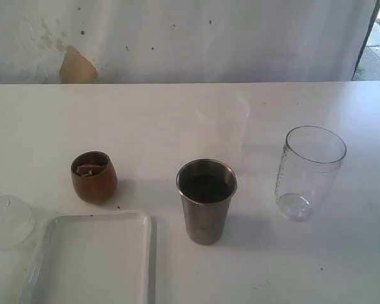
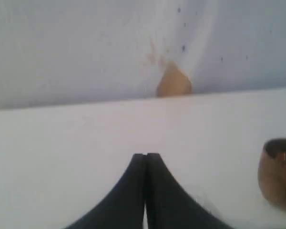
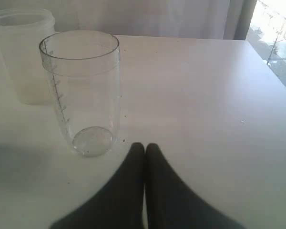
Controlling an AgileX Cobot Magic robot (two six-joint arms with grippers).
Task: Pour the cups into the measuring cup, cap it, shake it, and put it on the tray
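Over the white worktop the left gripper has its two black fingers pressed flat together, with nothing between them. Off to one side of it stands the rounded brown wooden cup, well apart from the fingertips. The right gripper is likewise fully closed and holds nothing; its tips are high above the worktop, well away from the clear measuring cup. Neither gripper shows in the exterior view, so their places relative to the steel tumbler cannot be told.

That steel tumbler stands upright near the middle of the worktop, its inside dark. To the left of the steel tumbler is the wooden cup, upright, with something pale inside that is too small to make out. To the right of the steel tumbler is the measuring cup, upright, with graduation marks down its side. Behind the steel tumbler, toward the wall, the frosted beaker shows only faintly. Left of the steel tumbler and nearer the camera lies the white tray, and farther left again the clear domed lid rests just beside the tray's corner.
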